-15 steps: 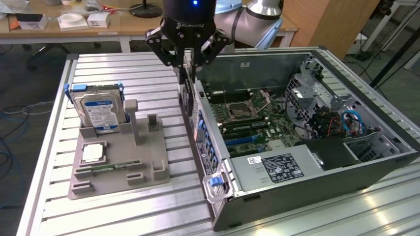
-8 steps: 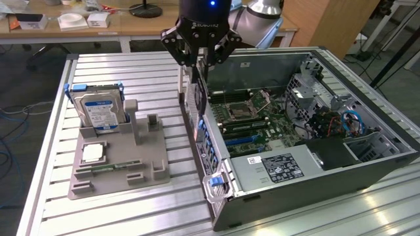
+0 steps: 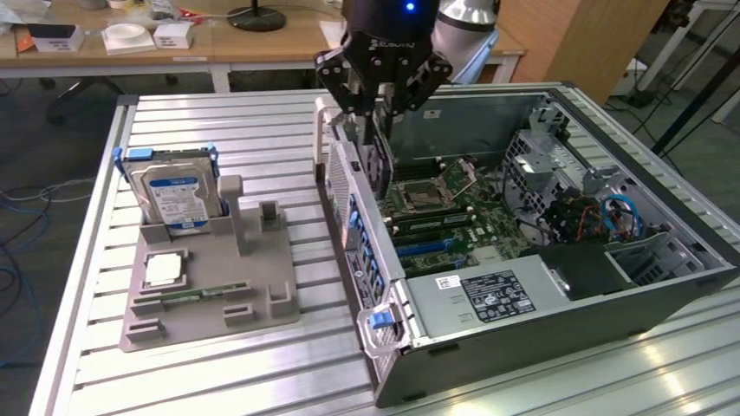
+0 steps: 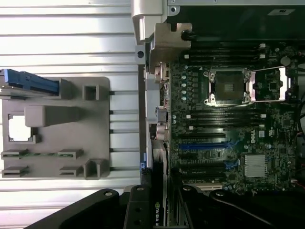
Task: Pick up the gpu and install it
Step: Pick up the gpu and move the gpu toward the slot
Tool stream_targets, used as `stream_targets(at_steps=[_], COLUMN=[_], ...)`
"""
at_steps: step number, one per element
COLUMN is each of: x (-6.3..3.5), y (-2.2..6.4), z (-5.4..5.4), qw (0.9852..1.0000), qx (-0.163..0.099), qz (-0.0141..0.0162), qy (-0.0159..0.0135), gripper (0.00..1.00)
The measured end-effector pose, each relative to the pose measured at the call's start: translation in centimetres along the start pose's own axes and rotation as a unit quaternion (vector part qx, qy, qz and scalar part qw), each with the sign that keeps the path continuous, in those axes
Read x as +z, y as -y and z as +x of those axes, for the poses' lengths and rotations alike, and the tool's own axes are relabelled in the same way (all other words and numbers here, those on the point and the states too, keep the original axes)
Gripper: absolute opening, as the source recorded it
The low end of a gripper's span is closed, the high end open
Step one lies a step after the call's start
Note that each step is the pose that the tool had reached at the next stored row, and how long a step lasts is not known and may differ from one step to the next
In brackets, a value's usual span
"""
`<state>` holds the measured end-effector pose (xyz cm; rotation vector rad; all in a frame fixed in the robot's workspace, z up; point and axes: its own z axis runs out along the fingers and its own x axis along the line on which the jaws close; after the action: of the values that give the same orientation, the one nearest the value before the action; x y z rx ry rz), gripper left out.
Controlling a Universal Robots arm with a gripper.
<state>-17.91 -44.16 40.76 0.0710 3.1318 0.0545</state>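
Note:
The gpu (image 3: 379, 160) hangs upright, a thin dark card, just inside the left wall of the open computer case (image 3: 647, 290). My gripper (image 3: 379, 108) is opening at its top edge. In the wrist view the gpu (image 4: 158, 212) shows edge-on between the black fingers (image 4: 136, 207), with a green logo on it. It is above the motherboard (image 4: 224, 119), not in line with the blue expansion slots (image 4: 202, 145). Its lower edge is above the board, and I cannot tell whether it touches a slot.
A grey holder tray (image 3: 208, 303) lies on the slatted table at the exterior view's left. It carries a silver hard drive (image 3: 173, 195) with a blue-white label, a square chip (image 3: 165, 269) and a memory stick (image 3: 191, 297). The power supply (image 3: 486, 299) and drive cage (image 3: 555, 165) stand inside the case.

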Motion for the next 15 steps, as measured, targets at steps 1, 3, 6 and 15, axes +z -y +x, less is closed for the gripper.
stream_targets(at_steps=[1,3,6,15], x=[0.00,0.01,0.02,0.05], y=[-0.02,-0.05,-0.11,-0.23], z=[-0.4,-1.2,-2.4,-5.1], qw=[1.0000,1.0000,1.0000,1.0000], qx=[0.000,-0.001,-0.002,-0.004], qz=[0.0000,0.0000,0.0000,0.0000], qy=[0.0000,-0.0001,-0.0001,-0.0002], gripper=[0.26,0.26,0.26,0.26])
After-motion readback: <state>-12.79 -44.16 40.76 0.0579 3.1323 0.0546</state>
